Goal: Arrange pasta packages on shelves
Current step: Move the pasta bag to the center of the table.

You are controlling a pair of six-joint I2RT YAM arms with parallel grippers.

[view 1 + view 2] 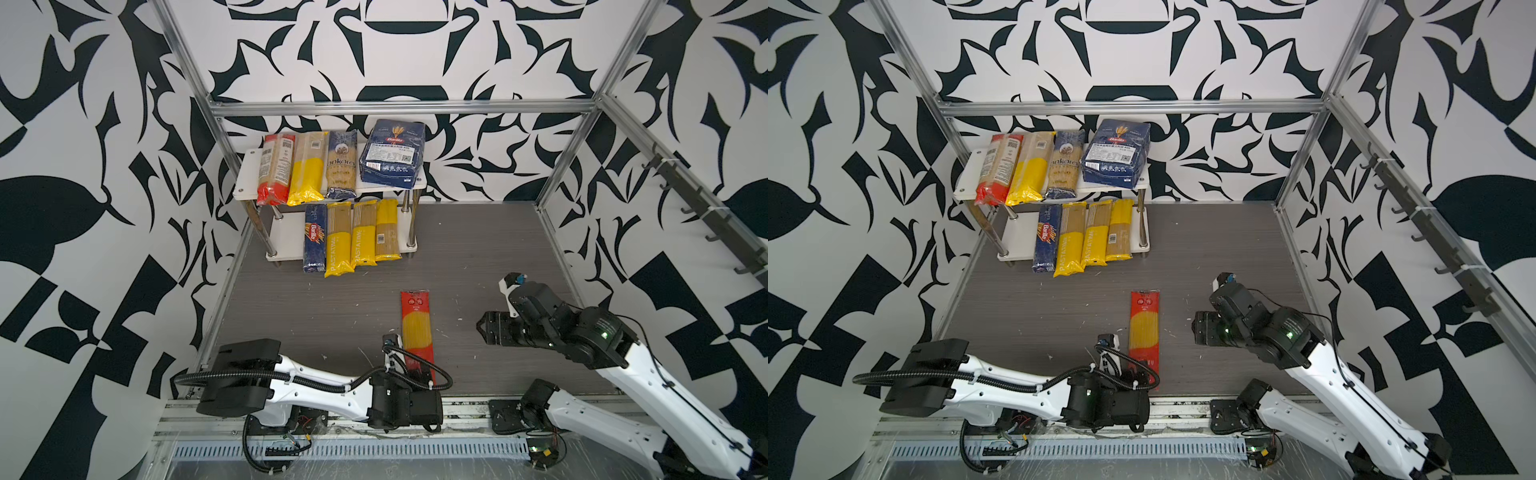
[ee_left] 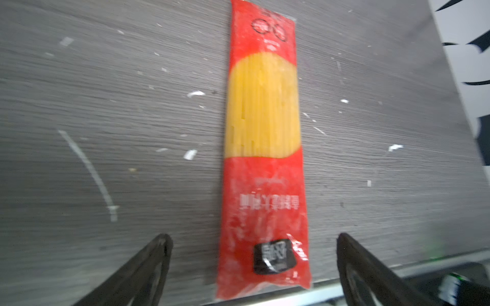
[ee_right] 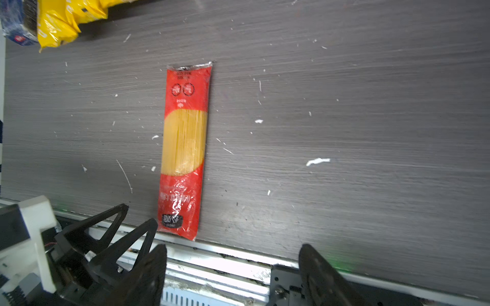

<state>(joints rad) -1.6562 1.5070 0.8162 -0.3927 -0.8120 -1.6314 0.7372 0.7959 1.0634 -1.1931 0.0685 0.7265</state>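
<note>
A red spaghetti pack lies flat on the grey table, its near end at the front edge. My left gripper stands open, one finger on either side of that near end without touching it. My right gripper hangs open and empty to the right of the pack. The shelves at the back left carry pasta packages. On the top board lie red, yellow and dark-blue packs and a wide Barilla bag. On the lower board lie a dark-blue Barilla pack and three yellow ones.
Aluminium frame bars run round the table, with a metal rail along its front edge. A dark bar with hooks runs along the right wall. Small white scraps dot the tabletop. The lower-shelf packs overhang the board towards me.
</note>
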